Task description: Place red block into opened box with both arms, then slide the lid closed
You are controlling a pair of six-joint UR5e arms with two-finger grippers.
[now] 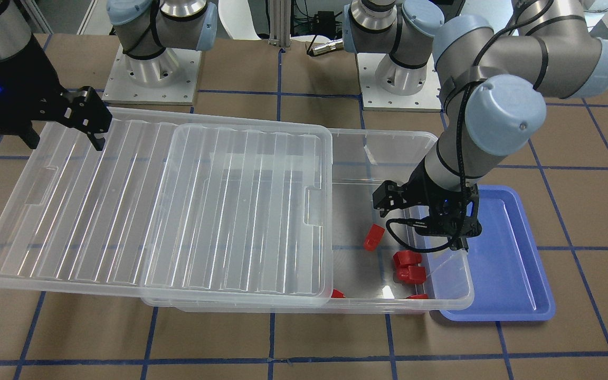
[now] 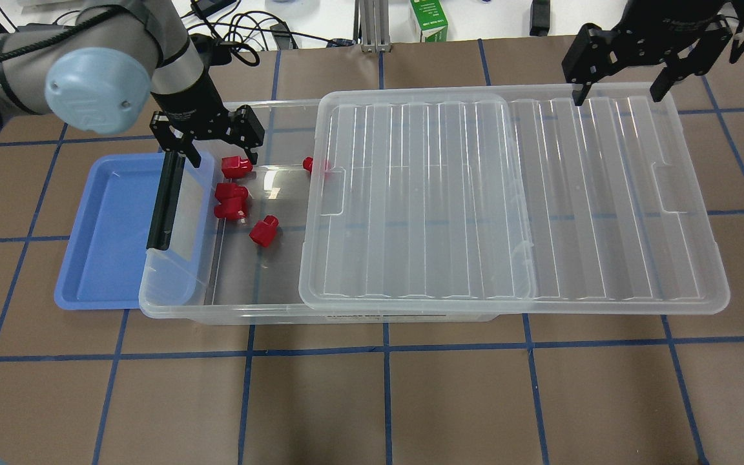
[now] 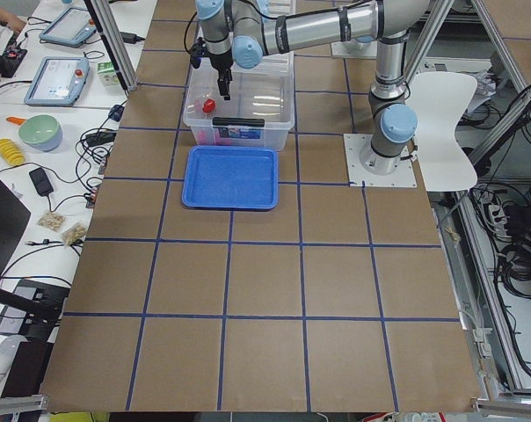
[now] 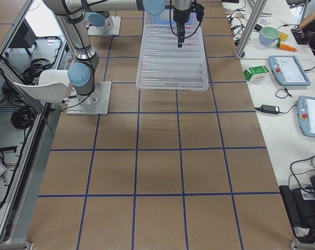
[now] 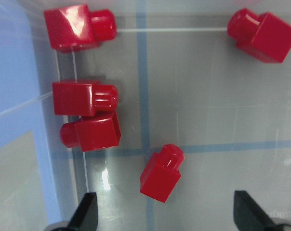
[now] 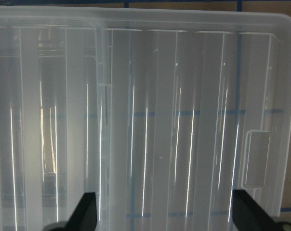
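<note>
Left gripper (image 2: 220, 154): the fingers are standing spread wide, gripping nothing and touching nothing. It is hanging, tips down, above the uncovered end of the box (image 2: 230, 311).

In the left wrist view the red block (image 5: 161, 173) is lying tilted on the box floor, just ahead of the gap between the fingertips (image 5: 87, 211) and clear of both.

Four other red blocks (image 2: 230, 192) are lying in the same open end. Three are sitting towards the handle side of the gripper, two of them touching each other. The fourth is sitting on the lid side, partly under the lid's edge.

The black handle (image 2: 164, 200) is running along the box's short end just beside the gripper. Beyond it a blue tray (image 2: 107, 232) is lying on the table (image 2: 372, 400), with the box end overlapping the tray's edge.

Right gripper (image 2: 617, 97): the fingers are likewise standing spread wide and carrying nothing. It is hovering over the lid (image 2: 604, 206) about midway between its long edges. The tips are not touching the ribbed sheet.

The lid is lying on the box, slid off towards the right gripper. It is covering the part of the box away from the left gripper and overhanging past that end.
</note>
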